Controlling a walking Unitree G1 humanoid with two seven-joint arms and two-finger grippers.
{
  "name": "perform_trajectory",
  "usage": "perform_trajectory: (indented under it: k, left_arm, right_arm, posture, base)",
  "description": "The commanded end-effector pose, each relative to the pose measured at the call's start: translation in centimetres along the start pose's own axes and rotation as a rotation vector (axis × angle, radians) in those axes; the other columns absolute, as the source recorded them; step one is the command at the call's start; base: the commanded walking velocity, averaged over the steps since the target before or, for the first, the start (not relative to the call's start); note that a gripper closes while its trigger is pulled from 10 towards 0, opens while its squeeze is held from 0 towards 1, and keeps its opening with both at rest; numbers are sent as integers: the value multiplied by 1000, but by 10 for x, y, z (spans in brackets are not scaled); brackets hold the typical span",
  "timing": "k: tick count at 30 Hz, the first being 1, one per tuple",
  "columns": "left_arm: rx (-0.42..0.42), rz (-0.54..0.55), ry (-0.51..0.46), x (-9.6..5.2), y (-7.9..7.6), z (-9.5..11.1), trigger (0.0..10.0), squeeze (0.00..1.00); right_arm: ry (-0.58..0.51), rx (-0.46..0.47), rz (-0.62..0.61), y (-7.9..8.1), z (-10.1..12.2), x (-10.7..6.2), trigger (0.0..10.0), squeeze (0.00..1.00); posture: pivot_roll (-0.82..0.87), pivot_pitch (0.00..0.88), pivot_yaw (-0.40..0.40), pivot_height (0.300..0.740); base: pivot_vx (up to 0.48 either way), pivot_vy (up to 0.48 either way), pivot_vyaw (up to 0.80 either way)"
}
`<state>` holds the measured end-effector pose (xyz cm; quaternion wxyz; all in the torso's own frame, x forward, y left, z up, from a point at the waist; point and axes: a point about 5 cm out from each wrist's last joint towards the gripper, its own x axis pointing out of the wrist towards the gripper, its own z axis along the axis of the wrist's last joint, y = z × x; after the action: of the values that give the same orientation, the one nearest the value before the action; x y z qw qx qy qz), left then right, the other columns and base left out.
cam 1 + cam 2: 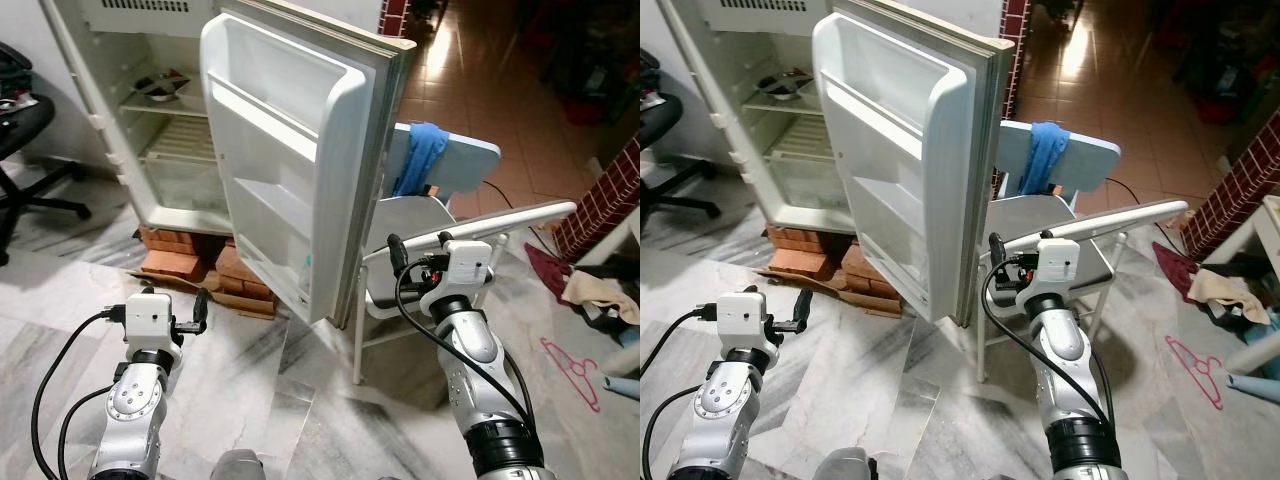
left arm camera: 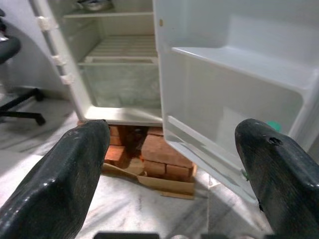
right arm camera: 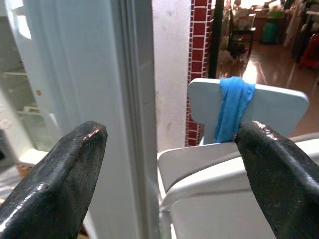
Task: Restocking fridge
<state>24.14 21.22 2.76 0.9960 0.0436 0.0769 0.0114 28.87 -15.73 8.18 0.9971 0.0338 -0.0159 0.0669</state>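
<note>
— Where's the right tool [image 1: 400, 262] now?

— Up at the free edge of the fridge door [image 1: 290, 150], fingers spread wide, nothing in them. The edge sits between them in the wrist view. The left tool [image 1: 198, 310] hangs low in front of the bricks [image 1: 200, 262] under the fridge [image 1: 150, 110], also wide open and empty.

— Anything to restock with?

— Not that I can see. There's a dish [image 1: 160, 88] on the upper shelf, and the door trays look nearly bare.

— How will that door handle?

— Stiff, and I'd guess light on its hinges. Take it by the outer edge. The white chair [image 1: 440, 215] with the blue cloth [image 1: 422, 155] stands just behind it and could block the swing.
</note>
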Motion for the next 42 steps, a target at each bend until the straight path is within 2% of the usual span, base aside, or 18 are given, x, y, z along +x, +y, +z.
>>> perform_trajectory:
  k: [1, 5, 13, 22, 25, 29, 31, 35, 42]
  left_arm:
    - [1, -21, -7, 2, -4, 1, 10000, 0]
    - [-4, -23, -16, 4, -5, 3, 10000, 0]
    - [-20, -14, -5, 2, -6, 0, 10000, 0]
    - [-29, -10, 32, 1, -3, -6, 10000, 0]
    - [-28, -24, 49, -3, -2, -9, 10000, 0]
    - [-36, -34, 86, -14, -1, -17, 10000, 0]
    - [-43, -47, 93, -18, -3, -19, 10000, 0]
    - [-30, -44, 110, -20, -3, -22, 10000, 0]
    - [-29, -58, 129, -20, -2, -22, 10000, 0]
  right_arm:
    - [-54, -14, 19, 3, 14, 8, 10000, 0]
    - [-54, -16, 15, 2, 14, 9, 10000, 0]
    - [-45, -36, 11, 1, 13, 7, 10000, 0]
    - [-51, -40, 0, -1, 13, 9, 10000, 0]
    - [-53, -55, 26, 0, 15, 11, 10000, 0]
    - [-87, -123, 51, 3, 23, 23, 10000, 0]
    - [-97, -99, 32, 3, 28, 31, 10000, 0]
    - [-115, -131, 28, 4, 37, 42, 10000, 0]
    - [-115, -120, 20, -1, 44, 54, 10000, 0]
  posture:
    - [64, 0, -34, 740]
    - [66, 0, -44, 740]
    - [68, 0, -52, 740]
    - [68, 0, -43, 740]
    - [71, 0, -43, 740]
    - [83, 0, -42, 740]
    - [91, 0, -42, 740]
    - [106, 0, -46, 740]
    - [109, 0, -42, 740]
  base:
    - [334, 0, 800]
    - [339, 0, 734]
    - [331, 0, 0]
    - [0, 0, 0]
    - [0, 0, 0]
    - [0, 0, 600]
    - [0, 0, 794]
    - [0, 0, 613]
    - [0, 0, 63]
